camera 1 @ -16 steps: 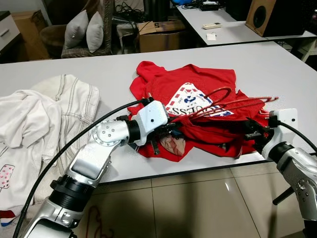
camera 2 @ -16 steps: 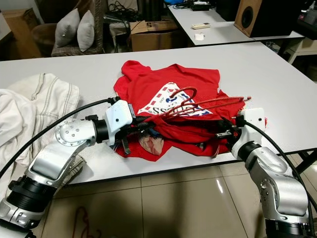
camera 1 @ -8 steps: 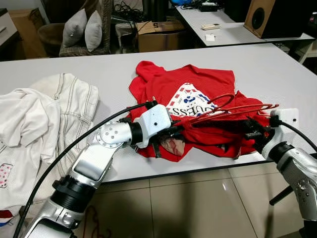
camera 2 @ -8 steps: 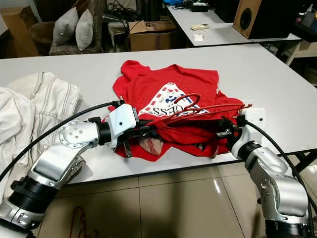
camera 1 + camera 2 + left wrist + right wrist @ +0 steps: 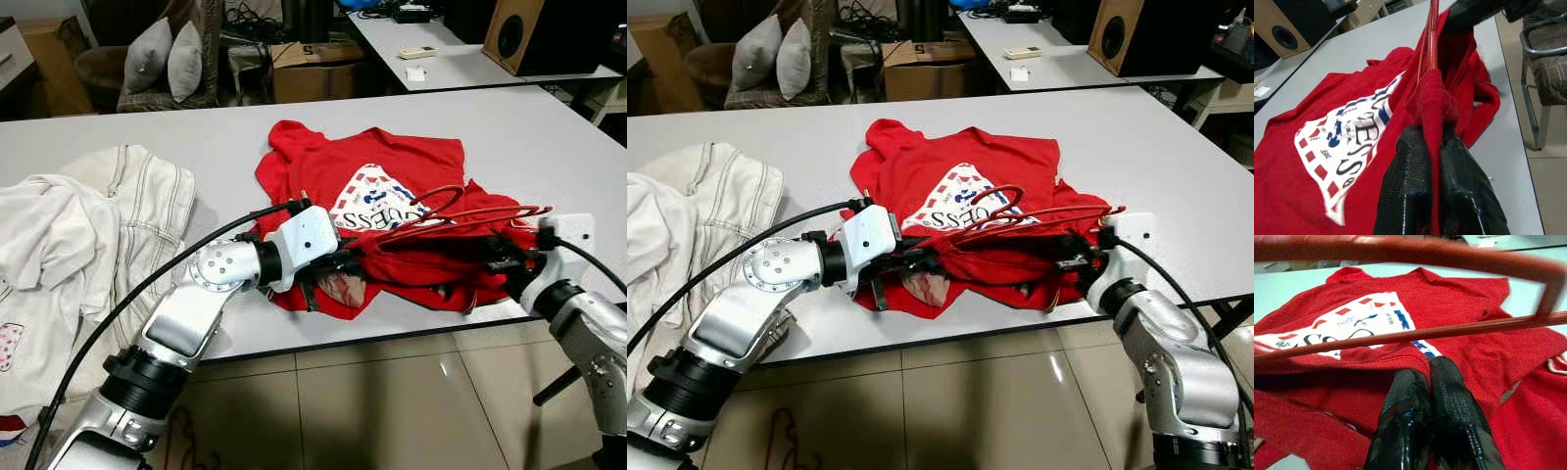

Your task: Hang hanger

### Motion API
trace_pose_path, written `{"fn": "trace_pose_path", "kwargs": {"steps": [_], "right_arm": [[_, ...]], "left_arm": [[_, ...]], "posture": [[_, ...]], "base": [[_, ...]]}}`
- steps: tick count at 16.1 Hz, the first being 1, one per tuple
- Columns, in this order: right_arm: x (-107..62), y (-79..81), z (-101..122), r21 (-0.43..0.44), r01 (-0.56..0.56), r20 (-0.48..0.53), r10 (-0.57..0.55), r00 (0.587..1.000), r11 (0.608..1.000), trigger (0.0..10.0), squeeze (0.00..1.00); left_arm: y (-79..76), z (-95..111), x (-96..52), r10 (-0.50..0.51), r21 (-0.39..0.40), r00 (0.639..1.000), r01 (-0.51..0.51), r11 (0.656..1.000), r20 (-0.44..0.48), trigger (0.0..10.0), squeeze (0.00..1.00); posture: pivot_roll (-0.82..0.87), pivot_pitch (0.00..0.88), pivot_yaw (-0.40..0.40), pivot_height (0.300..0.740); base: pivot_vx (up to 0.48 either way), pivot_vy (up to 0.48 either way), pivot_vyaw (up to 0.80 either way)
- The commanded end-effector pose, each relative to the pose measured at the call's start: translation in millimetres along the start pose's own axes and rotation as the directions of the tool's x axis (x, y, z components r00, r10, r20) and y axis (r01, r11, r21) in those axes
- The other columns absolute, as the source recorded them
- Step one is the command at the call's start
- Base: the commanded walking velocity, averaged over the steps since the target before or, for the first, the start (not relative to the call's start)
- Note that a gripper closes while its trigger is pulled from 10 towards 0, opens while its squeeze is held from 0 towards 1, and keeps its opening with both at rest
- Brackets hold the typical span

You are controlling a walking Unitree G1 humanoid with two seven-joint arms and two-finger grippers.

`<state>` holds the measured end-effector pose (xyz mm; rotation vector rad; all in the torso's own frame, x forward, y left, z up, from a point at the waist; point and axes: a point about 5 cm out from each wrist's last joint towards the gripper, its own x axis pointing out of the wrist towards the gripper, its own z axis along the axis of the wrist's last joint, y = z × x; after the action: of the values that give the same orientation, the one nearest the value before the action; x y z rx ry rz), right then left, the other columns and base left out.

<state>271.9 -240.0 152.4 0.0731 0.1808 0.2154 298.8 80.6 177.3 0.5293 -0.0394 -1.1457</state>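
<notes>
On the white worktop (image 5: pixel 549 137), the left tool (image 5: pixel 1436 142) is clamped on the red T-shirt (image 5: pixel 392 176) around the red hanger (image 5: pixel 460 211), while the right tool (image 5: pixel 1422 382), at 3 o'clock, pinches the shirt's hem.

Both eye views look from the head down at the white table (image 5: pixel 147 137). Each wrist view looks closely along its fingers at the same red shirt (image 5: pixel 1312 147).

Red hanger (image 5: pixel 460 213), lying across red shirt (image 5: pixel 392 171)
</notes>
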Motion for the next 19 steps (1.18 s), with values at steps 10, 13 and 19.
{"fn": "trace_pose_path", "kwargs": {"steps": [10, 13, 19], "right_arm": [[-5.0, -6.8, 4.3, 0.019, 0.044, 0.033, -0.044, 0.998, 0.999, 0.0, 0.0], [-3.4, -10.6, 9.1, 0.025, 0.053, 0.045, -0.055, 0.998, 0.998, 0.0, 0.0], [-9.1, -32.0, 25.6, 0.095, 0.105, 0.114, -0.116, 0.987, 0.99, 0.0, 0.0]], "left_arm": [[2.5, 1.9, 4.7, -0.03, 0.044, 1.0, 0.03, 0.999, -0.01, 0.0, 0.0], [5.9, 3.5, 6.2, -0.023, 0.052, 1.0, 0.024, 0.998, -0.01, 0.0, 0.0], [22.5, -4.4, -7.0, -0.016, 0.09, 0.999, 0.02, 0.996, -0.05, 0.0, 0.0]], "posture": [[-0.12, 0.0, 0.038, 0.74], [-0.12, 0.0, 0.049, 0.74], [-0.12, 0.0, 0.111, 0.74]], "base": [[0.0, 0.0, 0.0], [0.0, 0.0, 0.0], [0.0, 0.0, 0.0]]}}
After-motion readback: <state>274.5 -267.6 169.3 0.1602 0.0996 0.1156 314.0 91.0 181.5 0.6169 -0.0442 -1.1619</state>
